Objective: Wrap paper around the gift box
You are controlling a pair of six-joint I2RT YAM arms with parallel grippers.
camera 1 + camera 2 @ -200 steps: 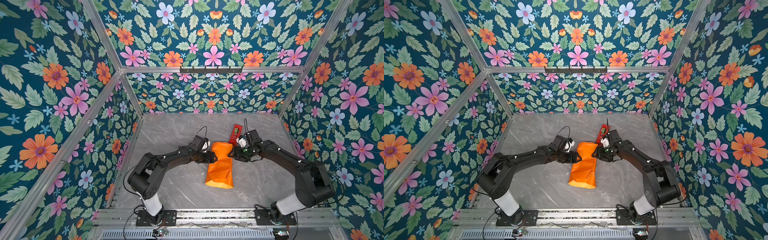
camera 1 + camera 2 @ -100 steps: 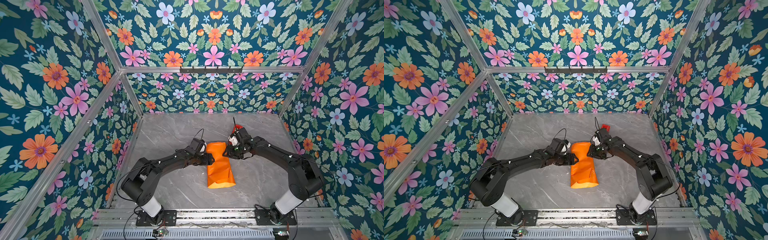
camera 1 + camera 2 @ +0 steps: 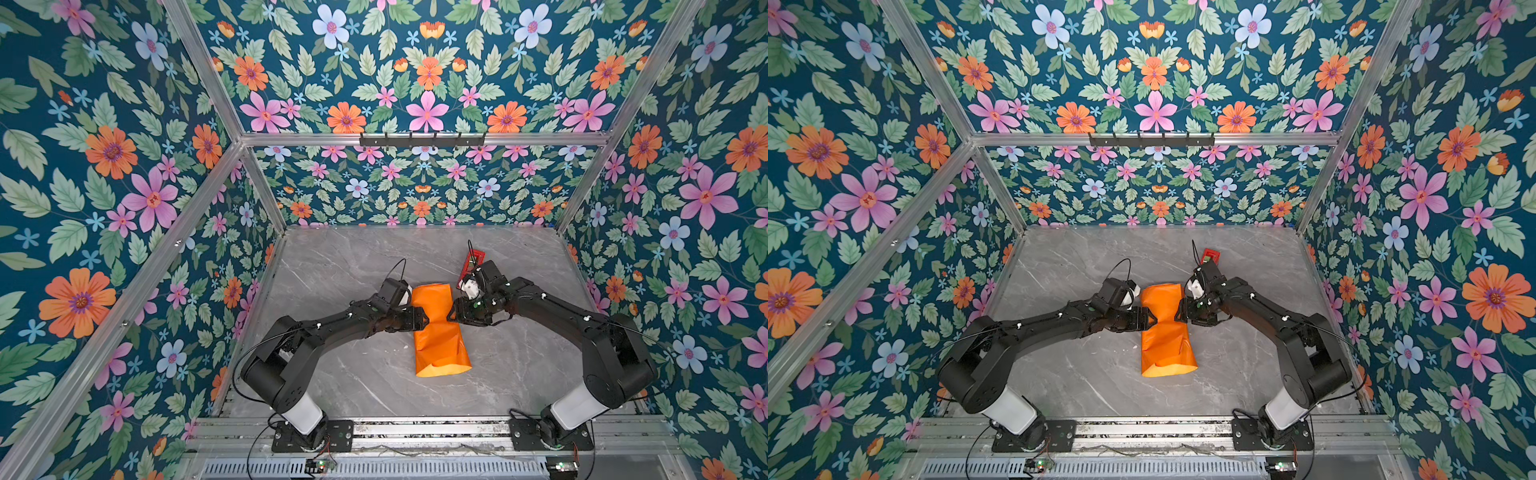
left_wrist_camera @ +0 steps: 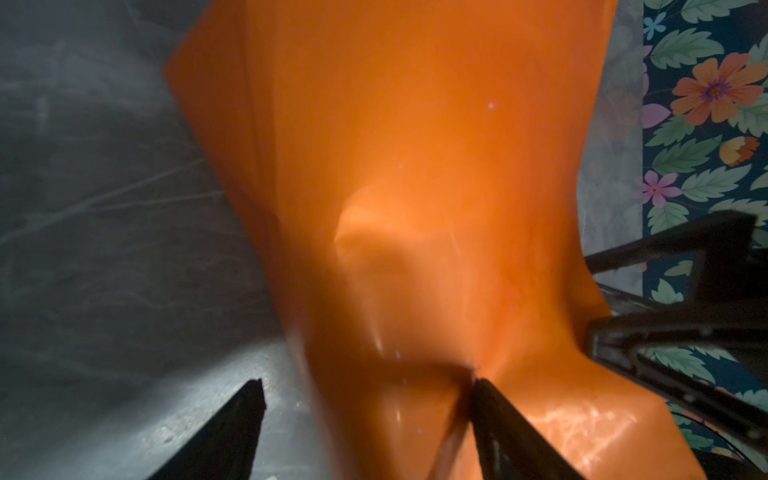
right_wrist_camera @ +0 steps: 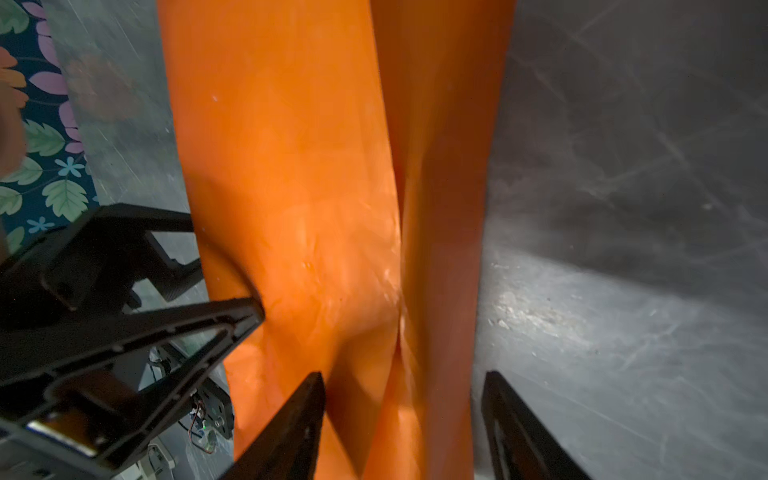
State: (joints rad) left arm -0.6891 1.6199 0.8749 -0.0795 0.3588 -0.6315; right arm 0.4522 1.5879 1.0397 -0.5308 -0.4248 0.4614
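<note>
The right pincer (image 3: 450, 317) is at the middle of the paper (image 3: 438, 345), opposite the left pincer (image 3: 424, 322). The orange bundle lies mid-desk (image 3: 353, 257), now nipped in at the waist. Both pincers stand open, each astride a side fold without clamping it. The gift box is hidden, presumably inside the paper. Judging by this, the sides are wrapped but both ends are still loose and untaped.

R gripper (image 3: 451, 318) moved in; paper (image 3: 440, 349) waist pinched narrower.
</note>
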